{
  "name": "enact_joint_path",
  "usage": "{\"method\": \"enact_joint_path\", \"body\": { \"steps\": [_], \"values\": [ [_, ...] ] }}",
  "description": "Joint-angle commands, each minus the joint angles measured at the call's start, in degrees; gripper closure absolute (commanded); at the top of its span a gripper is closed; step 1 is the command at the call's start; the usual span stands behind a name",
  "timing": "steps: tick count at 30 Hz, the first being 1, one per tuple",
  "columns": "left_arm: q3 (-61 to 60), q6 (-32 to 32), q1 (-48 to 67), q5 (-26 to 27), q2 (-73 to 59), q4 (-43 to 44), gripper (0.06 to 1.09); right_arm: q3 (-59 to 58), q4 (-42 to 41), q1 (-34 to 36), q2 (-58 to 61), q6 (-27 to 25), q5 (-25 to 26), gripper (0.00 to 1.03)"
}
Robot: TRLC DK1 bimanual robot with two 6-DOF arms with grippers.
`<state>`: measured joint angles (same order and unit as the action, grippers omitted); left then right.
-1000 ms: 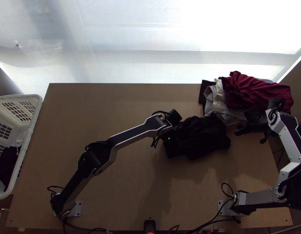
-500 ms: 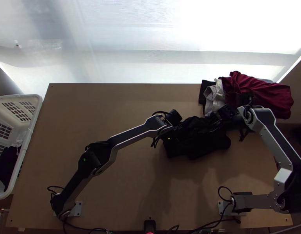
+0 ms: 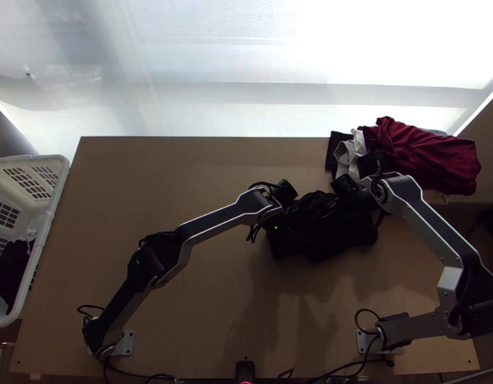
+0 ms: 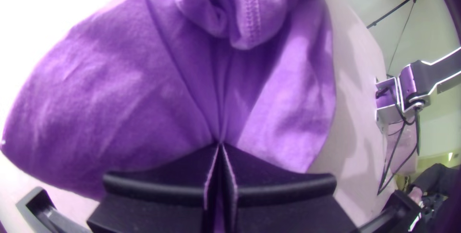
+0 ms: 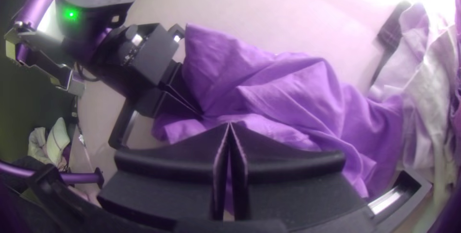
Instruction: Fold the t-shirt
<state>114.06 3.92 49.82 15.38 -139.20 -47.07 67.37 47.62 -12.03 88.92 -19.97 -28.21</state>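
Desk, with open room for spreading cloth left of centre and at lower centre. Laundry basket, at left, just beside the desk's left edge. Clothes pile, upper right, limiting movement toward that corner. T-shirt, right of centre, bunched; no neat fold is visible, so flattening and folding apparently remain. Left gripper, fingers clamped on a gathered part of the t-shirt. Right gripper, fingers together over the t-shirt, seemingly without cloth.
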Motion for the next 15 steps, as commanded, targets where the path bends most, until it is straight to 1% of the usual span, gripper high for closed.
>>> {"method": "enact_joint_path", "body": {
  "steps": [1,5,10,12,15],
  "values": [
    [-0.24,0.3,0.01,-0.08,-0.02,-0.13,1.0,-2.69,-2.0,-4.14,-0.16,3.62,-2.47,1.0],
    [-0.33,0.38,0.1,0.0,-0.02,-0.13,1.02,-5.59,-4.02,-5.37,-0.86,4.32,-2.38,1.0],
    [-0.42,0.65,0.19,-0.08,-0.02,-0.13,1.02,-11.92,-8.33,-3.79,-0.07,3.62,-1.76,1.0],
    [-0.51,0.73,0.19,-0.08,-0.02,-0.13,1.02,-13.5,-9.3,-1.5,0.55,1.25,0.26,1.0],
    [-0.51,0.91,0.19,-0.08,-0.02,-0.13,1.02,-14.64,-9.73,4.03,1.08,-2.8,2.1,1.0]
  ]
}}
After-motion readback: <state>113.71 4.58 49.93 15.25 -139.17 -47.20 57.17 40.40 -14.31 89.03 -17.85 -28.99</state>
